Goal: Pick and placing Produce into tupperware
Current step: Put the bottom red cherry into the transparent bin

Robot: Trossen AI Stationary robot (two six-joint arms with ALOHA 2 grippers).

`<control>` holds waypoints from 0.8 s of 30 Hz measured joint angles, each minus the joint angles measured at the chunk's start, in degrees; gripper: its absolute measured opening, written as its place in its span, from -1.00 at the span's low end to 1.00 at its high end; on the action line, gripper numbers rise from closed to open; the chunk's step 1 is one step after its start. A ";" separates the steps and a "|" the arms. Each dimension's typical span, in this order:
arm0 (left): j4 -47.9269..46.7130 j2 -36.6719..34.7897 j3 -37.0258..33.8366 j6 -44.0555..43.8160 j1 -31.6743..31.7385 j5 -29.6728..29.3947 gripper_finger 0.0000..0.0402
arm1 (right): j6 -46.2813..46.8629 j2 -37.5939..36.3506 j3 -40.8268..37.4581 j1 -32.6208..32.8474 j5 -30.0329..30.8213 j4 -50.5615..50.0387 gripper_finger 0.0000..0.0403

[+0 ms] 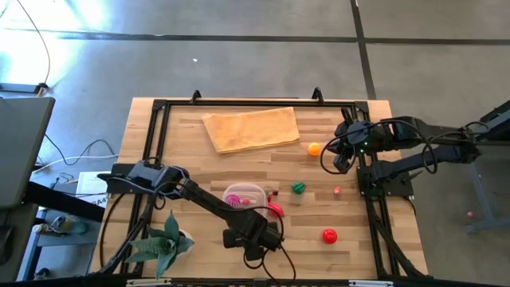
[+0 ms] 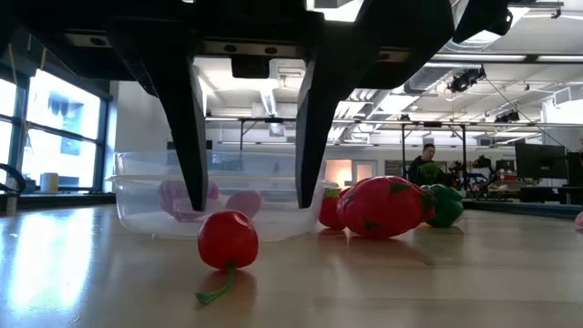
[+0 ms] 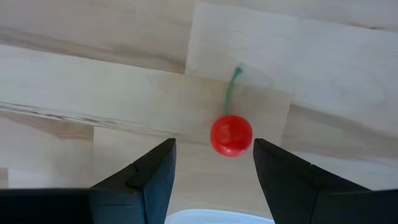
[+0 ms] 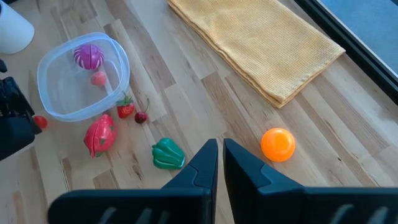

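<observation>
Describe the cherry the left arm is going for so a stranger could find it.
Start at the clear round container near the table's front edge. Just outside it, under the left end effector, lies a small red cherry. Its thin green stem sets it apart.

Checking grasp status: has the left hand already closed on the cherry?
No. The left hand hangs open above the cherry, which lies on the table between the fingers, untouched.

Open industrial lab, concrete floor, ceiling ducts, workbenches
</observation>
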 joint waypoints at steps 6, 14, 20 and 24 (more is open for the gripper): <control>-0.16 -0.02 0.00 -0.17 0.00 0.63 0.02 | 0.02 0.00 0.00 0.00 0.00 0.00 -0.91; -0.51 1.43 -0.09 -1.08 0.00 2.46 0.02 | 0.02 0.00 0.00 0.00 0.00 0.00 -0.91; 0.40 2.49 -0.03 -1.45 0.02 1.18 0.02 | 0.01 -0.01 0.00 0.00 -0.01 0.02 -0.91; 1.18 2.47 0.00 -1.27 0.00 1.12 0.02 | 0.00 0.00 0.00 0.00 -0.02 0.02 -0.91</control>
